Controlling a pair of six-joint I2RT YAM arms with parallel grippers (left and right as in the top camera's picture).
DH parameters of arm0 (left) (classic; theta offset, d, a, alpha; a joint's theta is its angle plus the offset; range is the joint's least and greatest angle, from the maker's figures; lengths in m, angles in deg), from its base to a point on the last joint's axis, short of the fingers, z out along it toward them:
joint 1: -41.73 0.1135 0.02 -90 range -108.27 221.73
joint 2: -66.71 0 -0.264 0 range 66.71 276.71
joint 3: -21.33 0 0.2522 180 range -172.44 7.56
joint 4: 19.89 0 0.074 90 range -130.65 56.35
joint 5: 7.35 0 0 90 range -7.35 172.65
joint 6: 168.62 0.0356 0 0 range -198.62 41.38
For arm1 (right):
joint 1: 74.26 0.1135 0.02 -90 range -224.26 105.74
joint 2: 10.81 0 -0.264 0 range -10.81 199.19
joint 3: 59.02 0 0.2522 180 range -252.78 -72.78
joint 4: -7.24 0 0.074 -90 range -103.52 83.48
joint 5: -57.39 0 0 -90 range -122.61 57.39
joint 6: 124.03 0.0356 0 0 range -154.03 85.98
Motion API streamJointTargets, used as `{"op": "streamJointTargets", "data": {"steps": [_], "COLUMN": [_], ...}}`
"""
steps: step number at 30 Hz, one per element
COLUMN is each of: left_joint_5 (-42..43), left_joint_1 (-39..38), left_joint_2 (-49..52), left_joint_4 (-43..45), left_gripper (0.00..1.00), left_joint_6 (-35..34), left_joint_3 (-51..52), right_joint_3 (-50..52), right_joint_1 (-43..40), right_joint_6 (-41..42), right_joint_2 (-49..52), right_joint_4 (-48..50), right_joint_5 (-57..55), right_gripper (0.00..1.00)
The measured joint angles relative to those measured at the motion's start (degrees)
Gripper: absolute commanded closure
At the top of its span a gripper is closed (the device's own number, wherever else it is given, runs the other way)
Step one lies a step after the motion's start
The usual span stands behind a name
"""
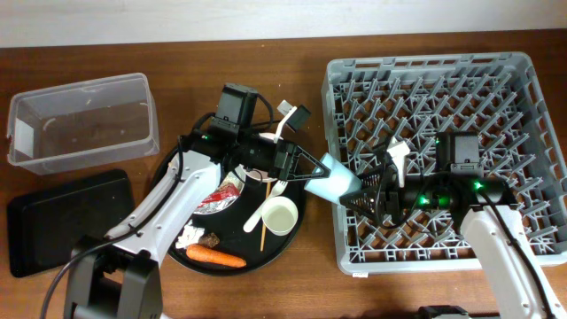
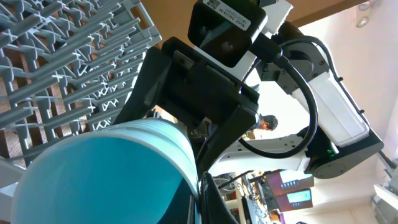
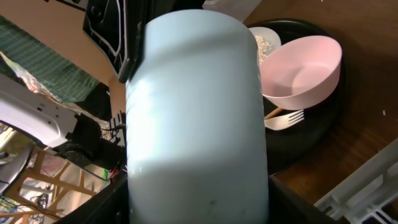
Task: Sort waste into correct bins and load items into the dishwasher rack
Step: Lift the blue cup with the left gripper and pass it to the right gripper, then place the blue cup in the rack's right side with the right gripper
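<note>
The cup (image 1: 337,180) hangs in the air just off the dishwasher rack's (image 1: 496,106) left edge, lying on its side. Its long axis runs from the round black tray (image 1: 297,221) towards the rack, and its wider end faces the tray. The left pincer (image 1: 312,168) clenches the end away from the rack. The right pincer (image 1: 359,197) grasps the end nearest it, so both hold the one cup.

The overhead view shows the cup's place against the rack. It also shows a small white cup (image 1: 280,215), a carrot (image 1: 215,257) and scraps on the tray, a clear bin (image 1: 80,120) well away from the rack, and a black bin (image 1: 66,217) beside that. The right wrist view shows a pink bowl (image 3: 305,68) and a pale fork (image 3: 283,119) on the tray beyond the cup's smooth, pale blue side. The left wrist view shows the right arm's black fingers (image 2: 180,93) closed on the cup, with rack tines behind.

The surface (image 1: 266,53) is dark brown wood. The room beyond it is bright, cluttered and blurred.
</note>
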Motion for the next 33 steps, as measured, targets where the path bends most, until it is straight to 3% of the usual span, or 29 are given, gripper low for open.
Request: {"op": "streamJointTargets", "data": {"steps": [2, 3, 5, 8, 13, 19, 20, 24, 28, 33], "left_joint_5": [0.0, 0.0, -0.1, -2.6, -20.7, -52.5, -54.4, -63.3, -64.9, -65.4], "left_joint_1": [0.0, 0.0, 0.0, -0.1, 2.9, 11.5, 12.0, 13.3, 13.3, 13.3], "left_joint_2": [0.0, 0.0, 0.0, 0.0, -1.9, -15.1, -15.7, -17.0, -17.0, -17.0], "left_joint_4": [0.0, 0.0, 0.2, -0.1, -7.6, -23.7, -24.5, -28.2, -28.4, -28.6], "left_gripper": [1.0, 0.88, 0.84, 0.69, 0.64, 0.64, 0.63, 0.64, 0.63, 0.64], "left_joint_6": [0.0, 0.0, 0.3, -0.1, 0.2, 0.5, 0.5, 0.7, 0.7, 0.7], "left_joint_3": [0.0, 0.0, 0.0, 0.0, 0.0, -0.4, -0.4, -0.4, -0.4, -0.4], "right_joint_3": [0.0, 0.0, 0.0, 0.0, -1.7, -19.1, -20.9, -26.9, -27.0, -27.1], "right_joint_1": [0.0, 0.0, 0.0, 0.1, 0.2, 0.2, -0.3, -12.1, -29.8, -41.4], "right_joint_6": [0.0, 0.0, 0.0, 1.2, 9.6, 23.7, 25.1, 30.6, 31.7, 32.8], "right_joint_2": [0.0, 0.0, 0.0, 0.0, 0.0, -0.2, -0.3, -0.5, 3.2, 12.3], "right_joint_4": [0.0, 0.0, 0.0, 0.4, -0.2, -19.7, -21.9, -29.4, -30.8, -30.1], "right_joint_5": [0.0, 0.0, 0.1, -0.7, -12.6, -40.7, -43.6, -55.2, -59.4, -61.6], "right_gripper": [0.39, 0.43, 0.45, 0.5, 0.52, 0.52, 0.52, 0.52, 0.51, 0.51]}}
